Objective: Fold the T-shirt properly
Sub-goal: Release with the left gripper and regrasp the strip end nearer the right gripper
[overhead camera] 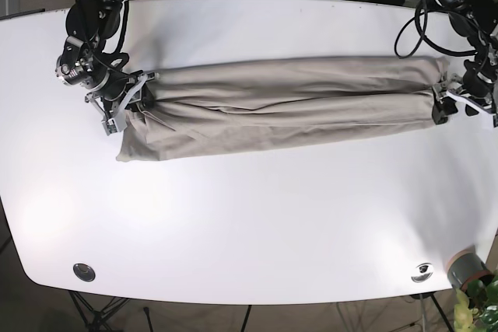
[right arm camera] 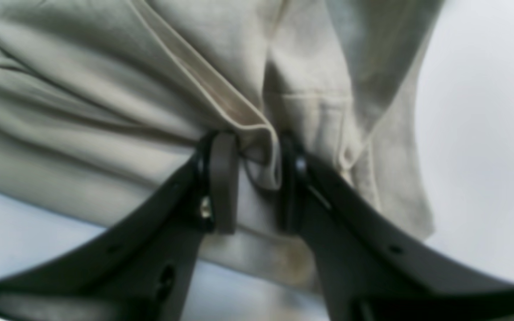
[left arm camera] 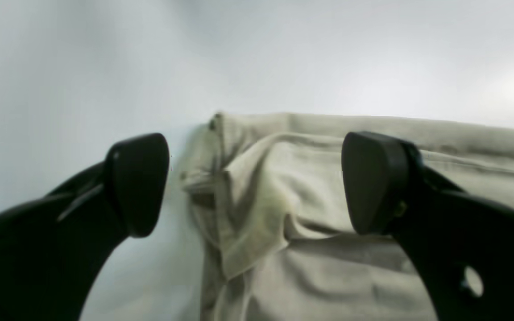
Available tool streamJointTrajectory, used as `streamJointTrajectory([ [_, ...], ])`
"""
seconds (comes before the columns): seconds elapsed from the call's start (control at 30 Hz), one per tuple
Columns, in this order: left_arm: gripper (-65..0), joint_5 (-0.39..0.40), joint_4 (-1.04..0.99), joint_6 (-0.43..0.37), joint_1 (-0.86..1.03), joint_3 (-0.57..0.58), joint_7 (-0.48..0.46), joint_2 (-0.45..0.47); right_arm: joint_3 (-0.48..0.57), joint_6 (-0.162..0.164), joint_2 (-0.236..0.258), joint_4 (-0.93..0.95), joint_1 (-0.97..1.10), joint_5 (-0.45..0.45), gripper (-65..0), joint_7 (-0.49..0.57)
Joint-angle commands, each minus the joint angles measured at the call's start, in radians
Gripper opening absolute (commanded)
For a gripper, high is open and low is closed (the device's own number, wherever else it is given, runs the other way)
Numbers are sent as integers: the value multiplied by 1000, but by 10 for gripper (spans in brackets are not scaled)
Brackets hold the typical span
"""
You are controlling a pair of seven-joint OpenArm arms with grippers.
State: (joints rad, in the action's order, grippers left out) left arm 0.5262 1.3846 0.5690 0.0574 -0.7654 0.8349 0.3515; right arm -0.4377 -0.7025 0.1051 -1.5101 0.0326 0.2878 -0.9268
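Observation:
A beige T-shirt point(overhead camera: 288, 99) lies folded into a long band across the white table point(overhead camera: 249, 215). At the band's left end in the base view, my right gripper point(overhead camera: 128, 106) is shut on a bunched fold with a seam; up close, the gripper point(right arm camera: 257, 178) pinches that fold of the T-shirt point(right arm camera: 105, 111) between its fingers. At the right end, my left gripper point(overhead camera: 453, 104) is open. In the left wrist view its gripper point(left arm camera: 253, 183) straddles the rumpled end of the T-shirt point(left arm camera: 319, 267), one finger over cloth and the other over bare table.
Two round metal fittings point(overhead camera: 83, 271) point(overhead camera: 422, 271) sit in the table's near corners. A potted plant point(overhead camera: 471, 277) stands off the near right corner. Cables point(overhead camera: 412, 29) hang by the far right arm. Bare tabletop lies in front of the shirt.

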Motion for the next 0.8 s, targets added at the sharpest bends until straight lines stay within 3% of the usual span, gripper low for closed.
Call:
streamJointTrajectory([
  [0.0,-71,41,17,9,19,-27,-9,27,-5,4,8,-14,-10,0,-504,2],
  [0.33,-71,67,-116,10,52,-44,-12,34,-5,4,6,-13,-12,0,-504,4],
  [0.53,-75,64,-146,112,51,-38,-13,31,-5,4,6,-13,-10,0,-504,4],
  [0.77,-76,64,-147,89,46,17,-12,30,-5,4,6,-13,-1,0,-506,4],
])
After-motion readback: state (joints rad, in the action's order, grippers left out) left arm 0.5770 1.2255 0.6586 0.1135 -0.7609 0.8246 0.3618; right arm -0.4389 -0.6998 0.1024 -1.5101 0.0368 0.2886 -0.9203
